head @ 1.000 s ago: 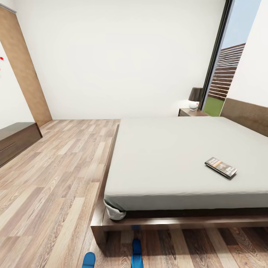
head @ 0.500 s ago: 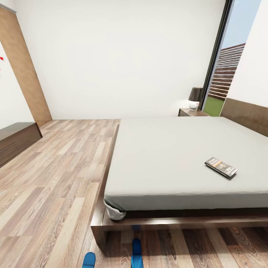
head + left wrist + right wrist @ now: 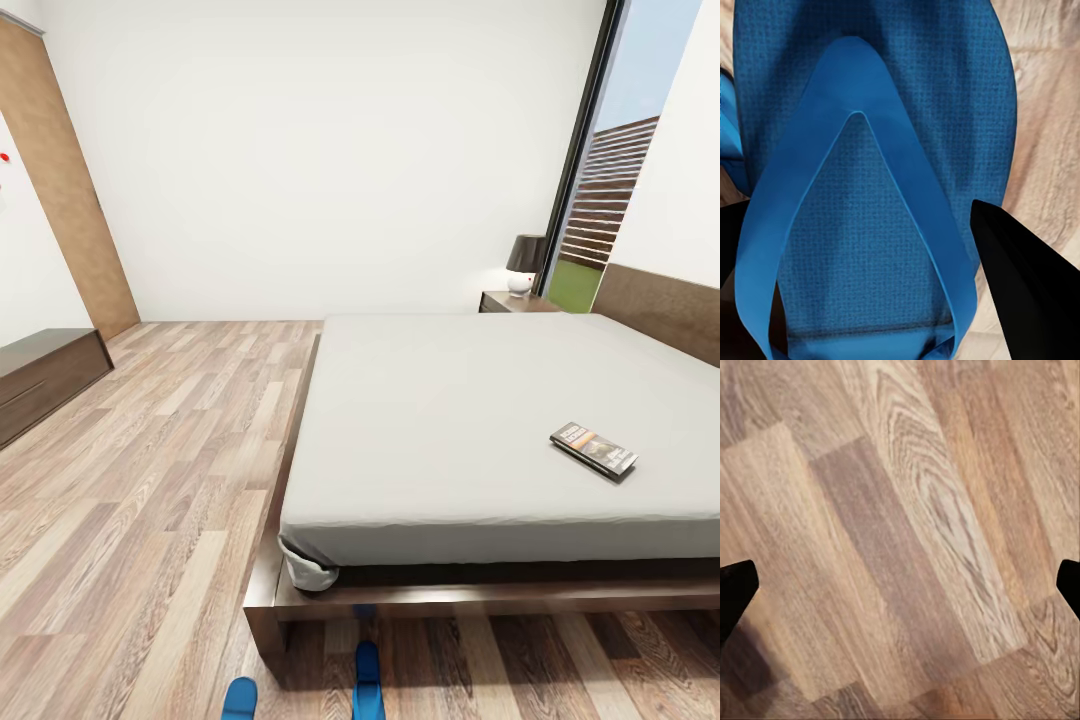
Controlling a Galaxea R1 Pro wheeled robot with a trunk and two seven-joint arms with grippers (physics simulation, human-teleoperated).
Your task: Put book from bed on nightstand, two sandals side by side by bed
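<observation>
Blue, bright and saturated: two sandals on the wood floor at the foot corner of the bed. One sandal lies just off the dark brown frame, toe toward it; the other sandal sits a little further out, near the first but apart, cut off by the lower edge of the head view. Only the rounded front ends show from up there.

Left wrist camera looks straight down on a sandal from close by. Sole has a fine dotted texture, slim and elongated, rounded at one end. A smooth, lighter blue V-shaped strap runs across it. A sliver of more blue shows at one edge, too little to tell what it is. Left tool: dark fingers either side of the sandal, closed in, gripping it. One finger reads as a black wedge over the floor beside the sole.

Right tool: fingers wide apart at the picture's two edges, released, bare planks between them.

Book: thin dark paperback flat on the pale grey mattress, toward the headboard side, angled to the bed's edges. Orange band at one end, dark cover picture; lettering too small to read.

Nightstand at the far corner by the headboard, dark brown, carrying a lamp with a dark shade and white base. Long low dark brown cabinet stands against the wall across the floor.
</observation>
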